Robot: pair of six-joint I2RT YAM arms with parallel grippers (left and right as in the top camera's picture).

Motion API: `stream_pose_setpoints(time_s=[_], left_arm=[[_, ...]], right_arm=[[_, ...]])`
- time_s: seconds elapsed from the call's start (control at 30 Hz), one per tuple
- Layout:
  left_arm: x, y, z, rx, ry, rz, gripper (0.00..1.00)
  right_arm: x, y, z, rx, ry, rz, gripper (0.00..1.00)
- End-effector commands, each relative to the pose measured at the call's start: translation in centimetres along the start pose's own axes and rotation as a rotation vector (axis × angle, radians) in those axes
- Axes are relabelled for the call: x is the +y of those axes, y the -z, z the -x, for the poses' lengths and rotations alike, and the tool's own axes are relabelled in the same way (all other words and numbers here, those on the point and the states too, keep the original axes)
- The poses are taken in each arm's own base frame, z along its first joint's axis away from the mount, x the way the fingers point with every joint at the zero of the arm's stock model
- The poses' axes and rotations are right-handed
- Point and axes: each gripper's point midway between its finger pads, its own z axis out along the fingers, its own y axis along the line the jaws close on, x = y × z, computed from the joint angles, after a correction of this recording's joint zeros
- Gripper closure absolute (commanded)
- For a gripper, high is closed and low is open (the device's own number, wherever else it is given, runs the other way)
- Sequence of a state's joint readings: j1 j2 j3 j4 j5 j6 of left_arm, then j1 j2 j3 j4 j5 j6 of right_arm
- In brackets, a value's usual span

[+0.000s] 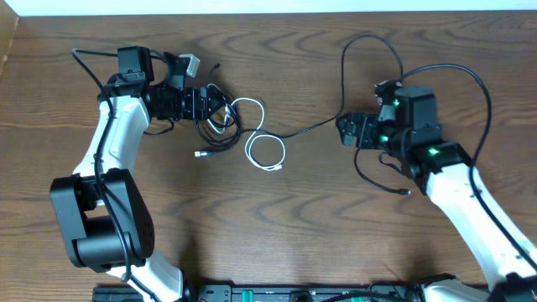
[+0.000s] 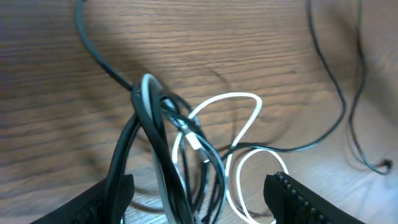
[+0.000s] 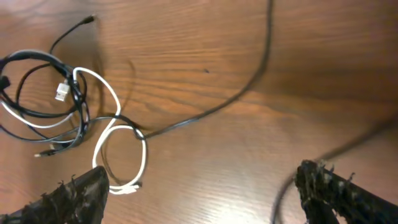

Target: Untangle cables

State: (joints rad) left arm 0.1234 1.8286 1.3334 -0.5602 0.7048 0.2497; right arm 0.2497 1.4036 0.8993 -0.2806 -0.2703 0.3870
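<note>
Dark wood-grain table under me, with my two arms and the cables on it. I'm steering by the white cable, which lies flat in a double loop.

Just beside that white loop, on the left arm's side, sits the tangle. The black cords bunch there and the white one threads in among them, so that's where the work is. The left gripper is right over the bunch. On its wrist view the fingers are spread wide, one on each side, and the black strands rise in a hump between them. Nothing is pinched, and I can't tell whether a strand brushes a pad. My read is that it's straddling the bunch so a strand can be picked out.

On the far side of the white loop, well apart from it, is the right gripper. One long black cable runs from the loop towards it, and I judge it lies drawn out like that to keep it clear of the tangle. The right fingers are spread wide too, with bare wood between them and nothing held. A blurred dark cord passes near one finger, and I can't tell if it touches.
</note>
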Motion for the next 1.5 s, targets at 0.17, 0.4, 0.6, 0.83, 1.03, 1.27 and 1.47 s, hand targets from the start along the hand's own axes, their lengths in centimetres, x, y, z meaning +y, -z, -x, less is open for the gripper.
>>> stream_pose_setpoints(time_s=[0.17,0.4,0.6,0.83,1.03,1.27,1.47], left_arm=[[2.3,0.2,-0.3,0.01,0.075,0.131,0.34],[2.6,-2.4,-1.3,0.055,0.077,0.113,0.56],[2.4,-4.3,-1.8,0.071,0.132,0.08,0.92],[-1.1,-4.0,-1.0,0.04,0.095,-0.124,0.93],[-5.2,-2.9,-0.3,-0.012,-0.03,-0.372,0.93],[-8.2,-1.3,0.1,-0.073,-0.104,-0.57,0.93],[-9.8,-1.0,-0.1,-0.078,-0.118,-0.648,0.93]], right_arm=[[4.6,-4.5,1.0,-0.076,0.097,0.146,0.07],[6.8,-7.3,0.7,-0.108,0.137,0.211,0.08],[7.3,-8.3,-0.1,-0.092,0.156,0.22,0.35],[9.0,-6.5,2.6,0.005,0.256,0.173,0.33],[10.4,-5.5,3.3,0.035,0.276,0.172,0.33],[9.7,-6.6,2.5,0.065,0.276,0.159,0.25],[8.6,-8.3,1.1,0.117,0.261,0.138,0.33]])
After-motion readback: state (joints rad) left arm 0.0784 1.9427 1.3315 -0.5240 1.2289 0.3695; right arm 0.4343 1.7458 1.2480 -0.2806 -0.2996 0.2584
